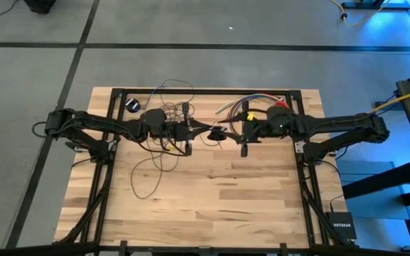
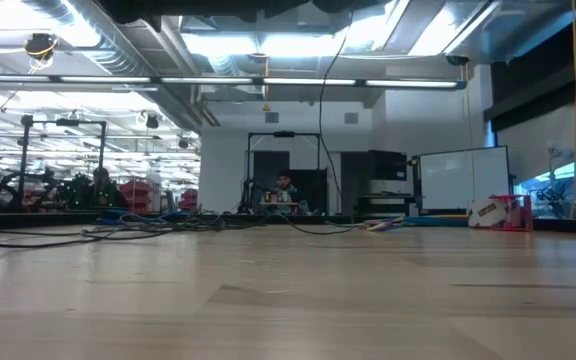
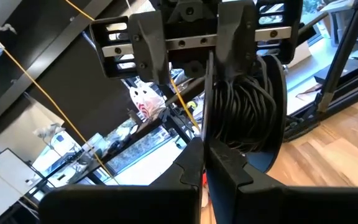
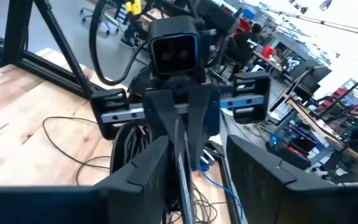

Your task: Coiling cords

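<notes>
A: Which step is in hand?

B: The winding itself, it would be judged. In the high view the two arms meet at the upper middle of the frame, above the wooden table (image 1: 212, 206). The left gripper (image 1: 203, 129) is closed on the thin rim of a black spool wound with cord, and the right gripper (image 1: 228, 133) is part open, its fingers either side of the rim; in the left wrist view only the spool's rim is seen between the far gripper's fingers.

A: Where is the rest of the cord?

B: Loose loops are spread left of centre in the high view, trailing toward the lower left, and the small black puck (image 1: 134, 104) lies at the upper left of the table.

A: What does the next move call for?

B: Probably the right gripper is to close on the spool and the left to let go.

A: And the count?

B: Two arms, two grippers, one long cord with one puck. One bundle of coloured wires (image 1: 244, 103) lies at upper centre-right and is left untouched.
</notes>
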Robot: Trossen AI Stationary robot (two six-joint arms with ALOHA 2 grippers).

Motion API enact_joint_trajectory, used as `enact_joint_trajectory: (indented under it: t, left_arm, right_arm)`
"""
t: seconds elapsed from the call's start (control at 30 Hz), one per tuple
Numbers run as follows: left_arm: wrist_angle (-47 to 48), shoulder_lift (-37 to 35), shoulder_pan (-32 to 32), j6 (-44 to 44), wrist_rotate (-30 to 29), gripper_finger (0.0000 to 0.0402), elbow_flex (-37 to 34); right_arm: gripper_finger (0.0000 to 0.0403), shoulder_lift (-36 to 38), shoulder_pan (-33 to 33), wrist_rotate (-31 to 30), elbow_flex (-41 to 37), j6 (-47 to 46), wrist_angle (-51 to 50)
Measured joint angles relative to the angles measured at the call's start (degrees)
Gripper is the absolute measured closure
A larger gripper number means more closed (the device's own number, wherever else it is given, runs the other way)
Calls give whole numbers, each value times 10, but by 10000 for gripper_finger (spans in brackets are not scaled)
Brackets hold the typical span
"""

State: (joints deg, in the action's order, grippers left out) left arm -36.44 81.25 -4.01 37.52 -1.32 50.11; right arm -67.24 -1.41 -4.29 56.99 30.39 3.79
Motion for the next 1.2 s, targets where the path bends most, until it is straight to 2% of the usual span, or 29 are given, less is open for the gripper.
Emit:
enact_joint_trajectory:
  t: [0.17, 0.4, 0.43, 0.57, 0.7, 0.77, 1.0, 1.13, 1.2]
  left_arm:
    - [3, 0, 0, 0, 0, 396, 0]
    - [0, 0, -1, 0, -3, 396, 0]
    - [0, 0, 0, -4, -4, 396, 0]
    - [4, 0, 0, -44, -4, 396, 0]
    - [-1, 0, -1, -69, -11, 385, 0]
    - [-9, 0, 0, -84, -31, 364, 1]
    - [24, 0, -2, -87, -182, 264, 1]
    - [25, 2, -11, -89, -184, 235, 1]
    - [25, 7, -18, -90, -170, 230, 1]
  right_arm:
    - [256, -12, -1, -4, 0, 13, 1]
    - [383, -12, -1, -22, 1, 21, -4]
    - [391, -12, -1, -25, 1, 29, -5]
    - [381, -12, -1, -43, 1, 36, -9]
    - [395, -11, -1, -56, 1, 47, -10]
    - [393, -5, -1, -72, 0, 49, -15]
    - [396, 40, 0, -171, 0, 63, -6]
    - [392, 62, 4, -221, 0, 75, 23]
    - [392, 69, 12, -226, 0, 75, 38]
